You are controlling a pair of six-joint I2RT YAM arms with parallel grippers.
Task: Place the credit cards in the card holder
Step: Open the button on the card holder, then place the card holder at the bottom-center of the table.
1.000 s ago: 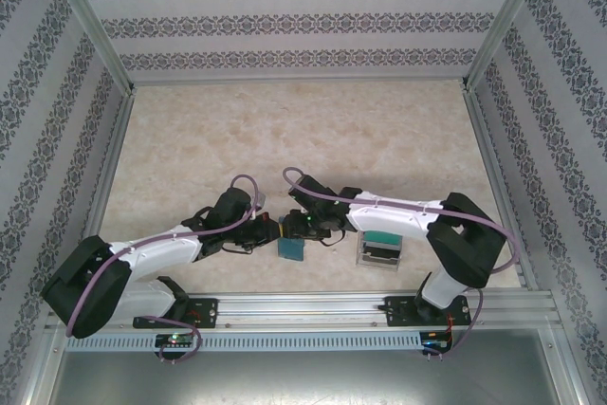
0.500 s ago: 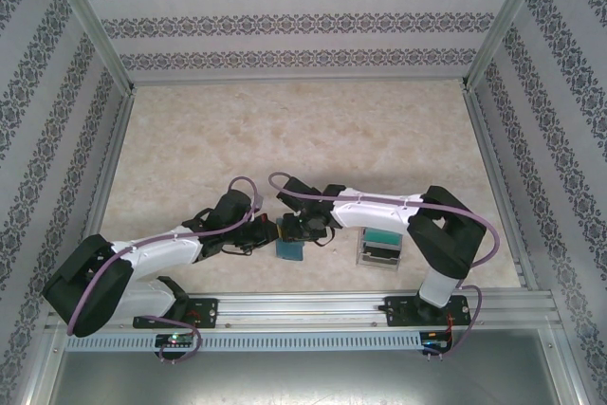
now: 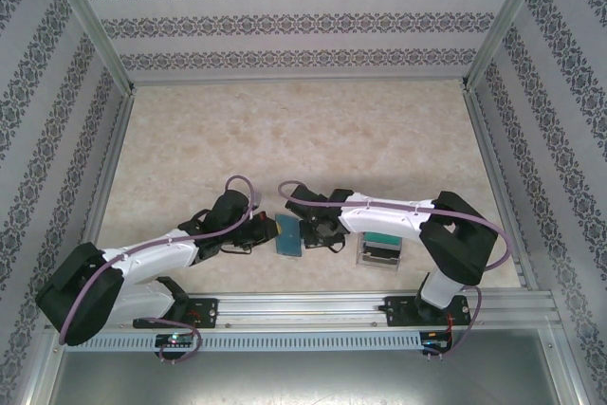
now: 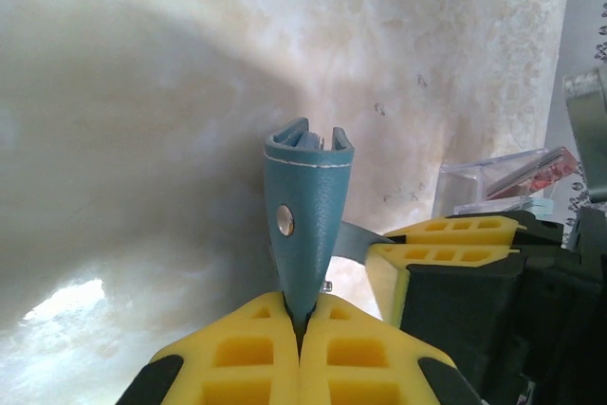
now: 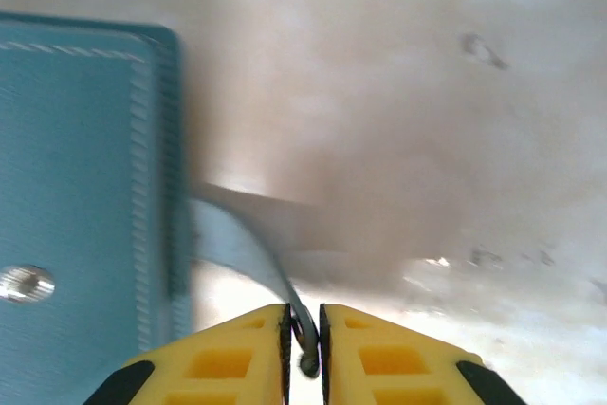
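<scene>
The teal-blue card holder [image 3: 288, 236] stands on edge between my two grippers near the table's front. My left gripper [image 3: 264, 230] is shut on its lower edge; in the left wrist view the card holder [image 4: 308, 201] rises upright from the pinched fingertips of the left gripper [image 4: 302, 315]. My right gripper [image 3: 305, 234] is at the holder's right side. In the right wrist view the right gripper [image 5: 303, 324] is closing on the snap tab [image 5: 242, 239], which curves out from the card holder [image 5: 85, 187]. Credit cards [image 3: 382, 236] sit in a clear tray; a red card [image 4: 555, 163] shows there.
The clear plastic tray [image 3: 377, 257] stands right of the grippers, under the right forearm. A metal rail [image 3: 313, 308] runs along the near edge. Patterned walls close the back and both sides. The marble tabletop [image 3: 303, 139] stretches open behind the arms.
My right gripper has dropped slightly toward the card holder and begun to close on its snap tab. The left gripper has kept its hold, and the holder has shifted a little.
</scene>
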